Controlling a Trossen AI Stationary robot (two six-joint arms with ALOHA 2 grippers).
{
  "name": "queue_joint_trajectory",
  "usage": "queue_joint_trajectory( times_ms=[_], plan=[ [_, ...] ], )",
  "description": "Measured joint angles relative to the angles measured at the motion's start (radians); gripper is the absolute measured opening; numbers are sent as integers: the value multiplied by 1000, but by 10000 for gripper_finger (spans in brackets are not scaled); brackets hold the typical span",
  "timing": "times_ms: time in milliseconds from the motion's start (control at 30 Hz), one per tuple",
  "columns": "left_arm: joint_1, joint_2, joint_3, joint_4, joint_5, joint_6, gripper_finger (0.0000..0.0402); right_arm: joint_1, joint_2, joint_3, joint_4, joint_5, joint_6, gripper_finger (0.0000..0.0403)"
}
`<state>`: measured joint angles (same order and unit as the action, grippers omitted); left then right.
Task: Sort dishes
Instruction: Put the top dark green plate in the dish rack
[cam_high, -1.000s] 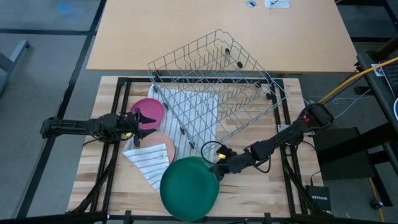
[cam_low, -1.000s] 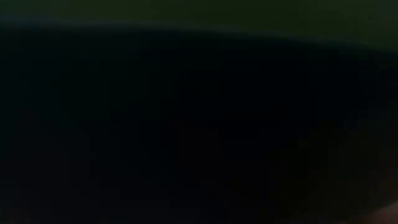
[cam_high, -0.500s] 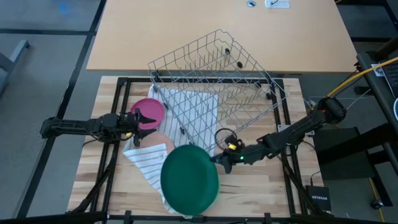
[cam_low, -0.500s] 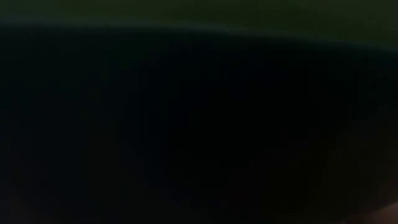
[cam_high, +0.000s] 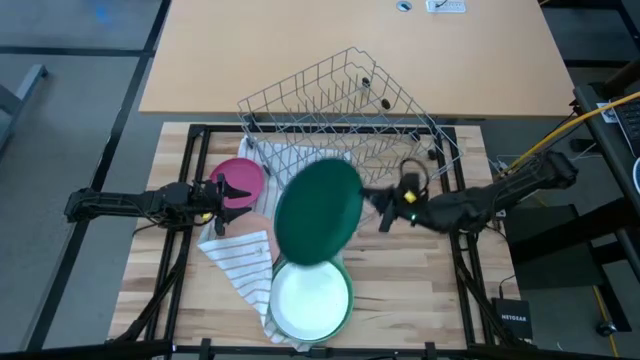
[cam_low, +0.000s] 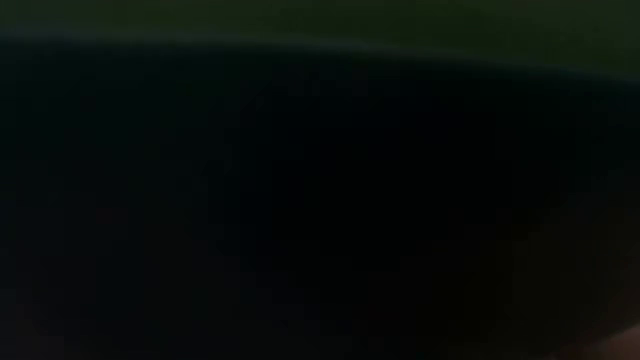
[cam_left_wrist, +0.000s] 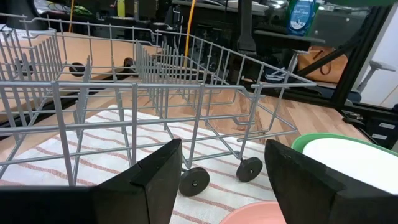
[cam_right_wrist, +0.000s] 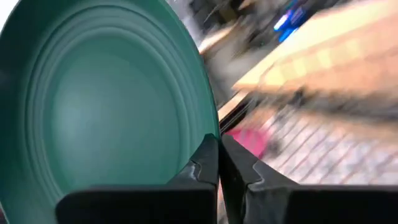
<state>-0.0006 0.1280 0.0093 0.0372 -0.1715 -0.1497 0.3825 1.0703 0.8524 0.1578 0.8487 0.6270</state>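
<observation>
The wooden table (cam_high: 420, 300) is filling the lower half of the high view, and the wire rack (cam_high: 345, 120) is sitting tipped at an angle across its far edge, its small wheels showing in the left wrist view above the white striped cloth (cam_high: 240, 262), which is spreading out underneath it and trailing toward the near left. Now the big one: the dark green plate (cam_high: 318, 212) is hanging in the air, tilted, just in front of the rack's near side, and the right gripper (cam_high: 366, 196) is pinching its rim, fingers (cam_right_wrist: 205, 163) pressed tight together on the edge with the ribbed green face filling the right wrist view. Directly below it, at the near edge of the table, a white plate is lying on top of a light green plate, whose rim is showing around it, partly resting on the cloth. Over on the left, the magenta plate (cam_high: 238, 176) is sitting flat beside the rack's left corner, and the peach-pink plate (cam_high: 262, 226) is lying just nearer, partly hidden by the green plate overhead. The left gripper (cam_high: 232, 192) is waiting at the magenta plate's near edge, fingers (cam_left_wrist: 149, 180) spread wide apart with nothing between them. The low view is showing only darkness.
</observation>
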Motion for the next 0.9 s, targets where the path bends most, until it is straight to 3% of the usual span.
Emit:
queue_joint_trajectory(
  times_ms=[400, 700, 900],
  plan=[
    [0, 0, 0, 0, 0, 0, 219, -184, -68, 0, 10, 622, -409, 1],
    [0, 0, 0, 0, 0, 0, 219, -404, -67, 0, 10, 702, -680, 1],
    [0, 0, 0, 0, 0, 0, 219, -468, -67, 0, 12, 726, -892, 1]
  ],
)
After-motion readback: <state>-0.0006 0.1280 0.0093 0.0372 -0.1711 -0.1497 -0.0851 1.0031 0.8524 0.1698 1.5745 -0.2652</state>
